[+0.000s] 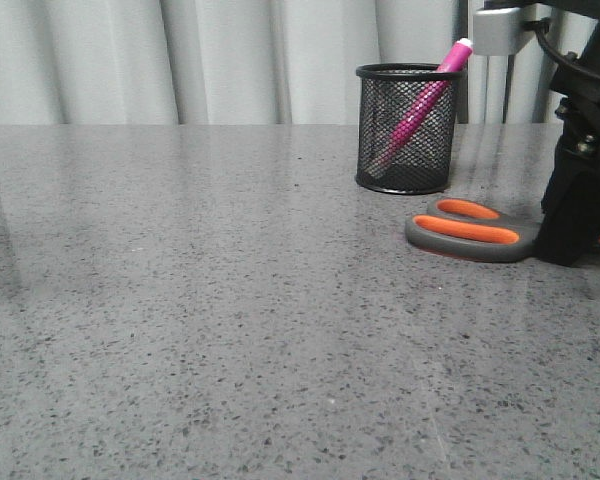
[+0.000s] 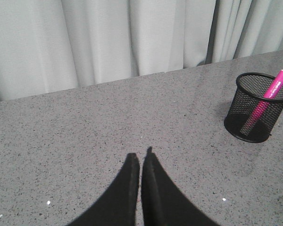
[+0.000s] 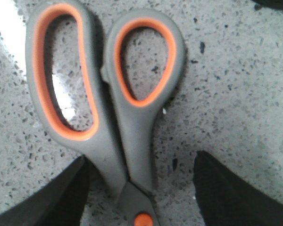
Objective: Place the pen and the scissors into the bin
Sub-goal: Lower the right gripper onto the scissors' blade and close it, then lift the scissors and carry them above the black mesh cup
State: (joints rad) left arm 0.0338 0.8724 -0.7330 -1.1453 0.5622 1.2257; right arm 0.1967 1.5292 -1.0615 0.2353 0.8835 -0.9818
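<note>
- The grey table [image 1: 180, 300] lies bare across its left, middle and near parts.
- At far right stands the bin [image 1: 406, 128], the pen [image 1: 425, 95] slanting out above its rim.
- Just nearer, the scissors [image 1: 470, 230] lie flat, the right gripper [image 3: 141, 188] straddling them, fingers apart.
</note>
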